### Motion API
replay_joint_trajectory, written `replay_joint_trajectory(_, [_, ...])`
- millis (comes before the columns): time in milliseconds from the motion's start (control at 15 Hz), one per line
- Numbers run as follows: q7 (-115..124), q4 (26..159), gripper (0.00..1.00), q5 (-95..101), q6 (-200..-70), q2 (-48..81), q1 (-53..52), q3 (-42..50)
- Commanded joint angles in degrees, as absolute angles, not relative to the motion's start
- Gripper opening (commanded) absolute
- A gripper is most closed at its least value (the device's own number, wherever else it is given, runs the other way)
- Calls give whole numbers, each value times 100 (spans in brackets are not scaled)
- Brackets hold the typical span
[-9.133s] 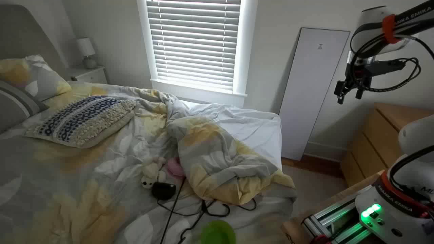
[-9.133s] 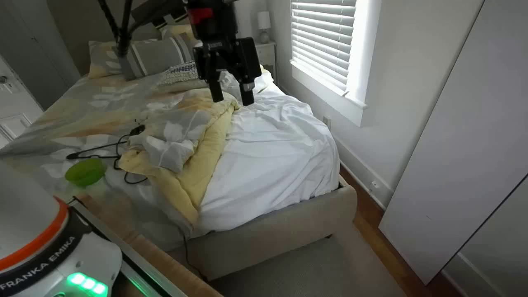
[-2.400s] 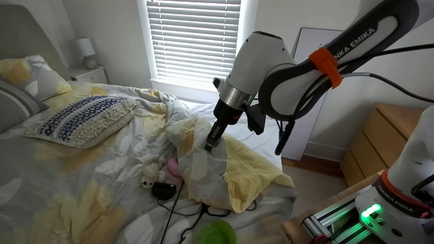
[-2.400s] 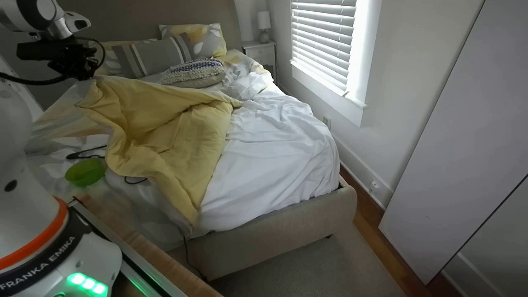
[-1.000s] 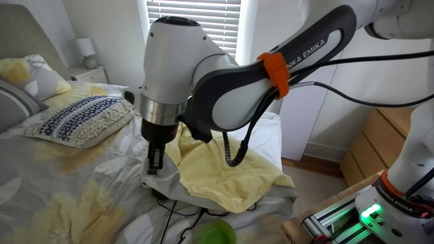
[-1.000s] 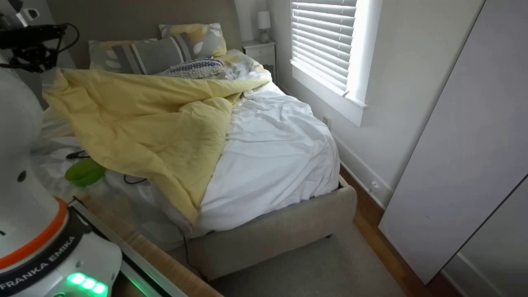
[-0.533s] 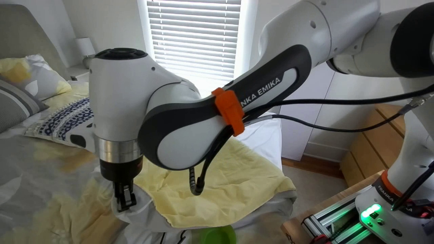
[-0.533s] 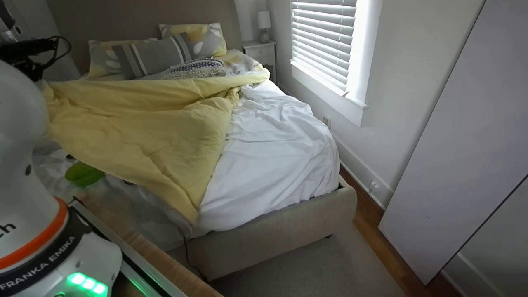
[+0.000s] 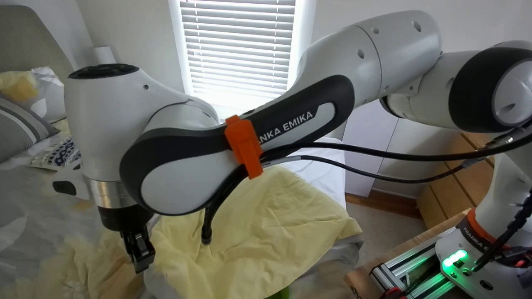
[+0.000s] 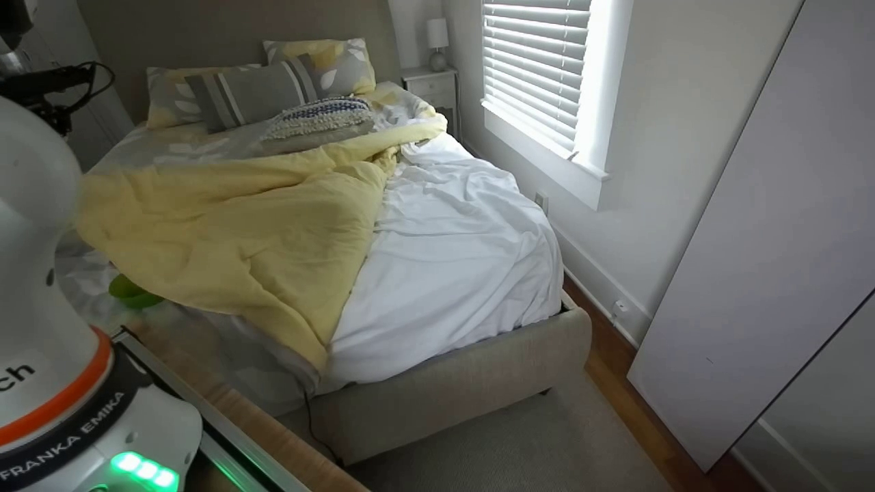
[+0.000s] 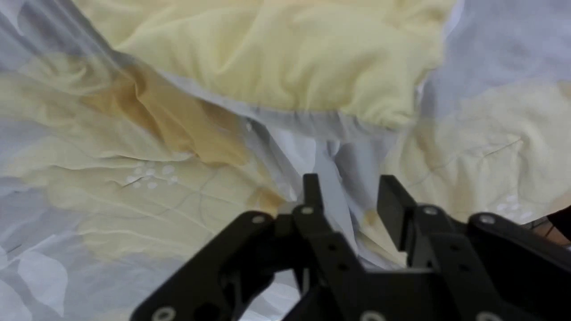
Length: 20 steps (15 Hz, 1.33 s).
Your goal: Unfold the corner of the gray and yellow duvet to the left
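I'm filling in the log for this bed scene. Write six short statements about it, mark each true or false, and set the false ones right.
1. The duvet has yellow fabric facing up. True.
2. The fingers are shut tight. False: the fingers stand apart in the wrist view.
3. The duvet partly hides the green bowl. True.
4. The white sheet is completely covered. False: a large part of the white sheet lies bare.
5. A lamp stands upright on the bedside table. True.
6. The navy-and-white pillow dangles from the fingers. False: the navy-and-white pillow lies on the bed.
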State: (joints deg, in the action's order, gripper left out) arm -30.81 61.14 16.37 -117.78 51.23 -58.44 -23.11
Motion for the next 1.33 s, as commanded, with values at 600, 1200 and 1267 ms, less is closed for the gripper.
replay_joint_trajectory(600, [-953, 6707, 100, 1249, -11221, 3844, -5185, -1549])
replay_joint_trajectory(1200, [1110, 9018, 100, 853, -11159, 2352, -4472, -1324])
replay_joint_trajectory(1267, [1343, 9300, 100, 722, -11193, 2180, -4414, -1328])
